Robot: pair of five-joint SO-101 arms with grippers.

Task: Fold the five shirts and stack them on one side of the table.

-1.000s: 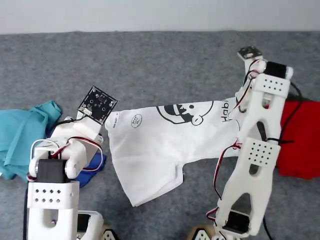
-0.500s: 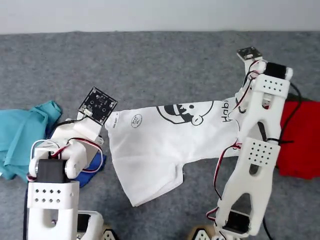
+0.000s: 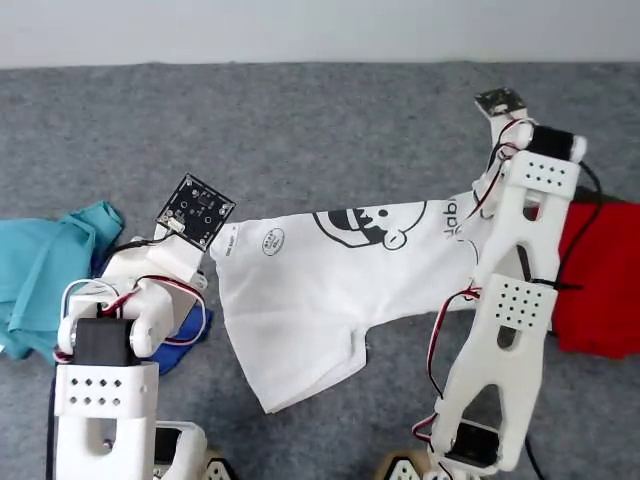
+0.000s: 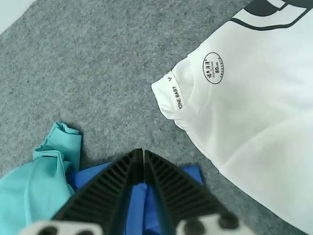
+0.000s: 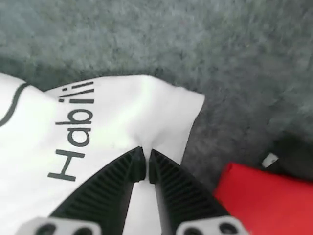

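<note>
The surface (image 3: pixel 300 130) is a mottled, felt-like grey. The white shirt (image 3: pixel 310 310) carries a black line-drawn cartoon figure, black lettering near one corner and a small black oval stamp by the neck, whose inner band has tiny black print. The teal shirt (image 3: pixel 40 270) is plain, as are the royal-blue shirt (image 3: pixel 175 355) and the bright red shirt (image 3: pixel 600 290). The left arm (image 3: pixel 100 400) and right arm (image 3: pixel 510 330) are white with black motors and red, white and black wires. The left hand (image 4: pixel 144 152) and right hand (image 5: pixel 145 152) have black ribbed fingers.

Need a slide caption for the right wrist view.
Right gripper, jaws shut on the white shirt, red shirt nearby.
</note>
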